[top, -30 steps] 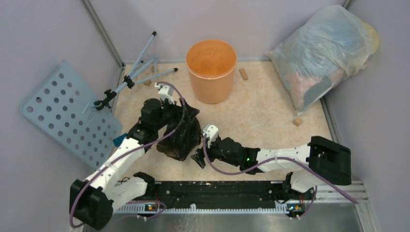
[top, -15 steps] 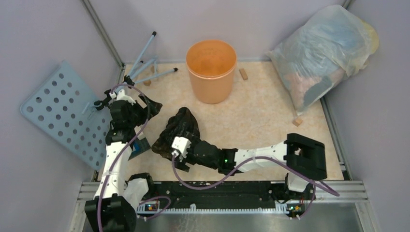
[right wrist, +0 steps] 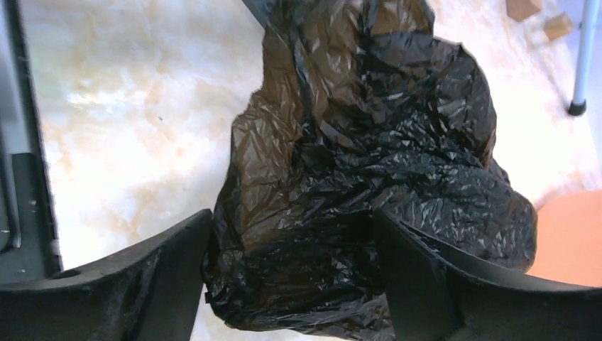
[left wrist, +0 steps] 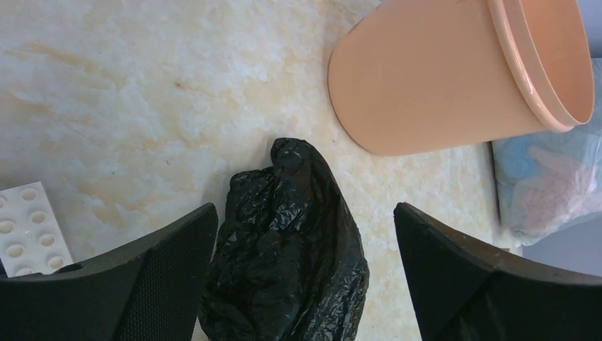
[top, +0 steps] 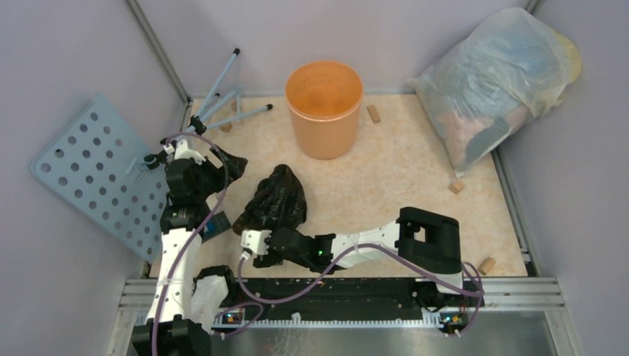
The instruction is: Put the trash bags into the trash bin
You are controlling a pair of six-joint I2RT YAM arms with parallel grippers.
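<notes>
We see a beige marbled table [top: 400, 178] walled in by pale panels. The biggest thing on it is a translucent whitish stuffed bag [top: 497, 81], slumped in the far right corner. Outside the left edge a light blue perforated panel [top: 96, 170] leans at an angle.

The orange bucket [top: 324, 104] stands upright at the far middle of the table with its mouth open to the top. The black trash bag [top: 276, 199] is not in it. The bag lies crumpled in a heap on the table, nearer to us and a little left of the bucket, well apart from its wall.

The right arm reaches across the near edge towards the left, and we find its right hand [right wrist: 291, 220] at the bag's near end. Its two fingers are spread wide, with the crinkled plastic bulging up between them. We cannot tell whether the plastic presses on either finger.

The left arm stands up along the left edge. Its left hand [left wrist: 304, 213] is raised above the table beside the bag, with the fingers spread wide and gripping nothing. In its wrist view the bag lies on the table below the gap.

A thin blue-legged tripod [top: 222, 96] has its legs spread apart at the far left corner. Small wooden blocks sit scattered about: one [top: 373, 113] just right of the bucket, one [top: 456, 187] below the stuffed bag, and one [top: 486, 264] by the near right edge.
</notes>
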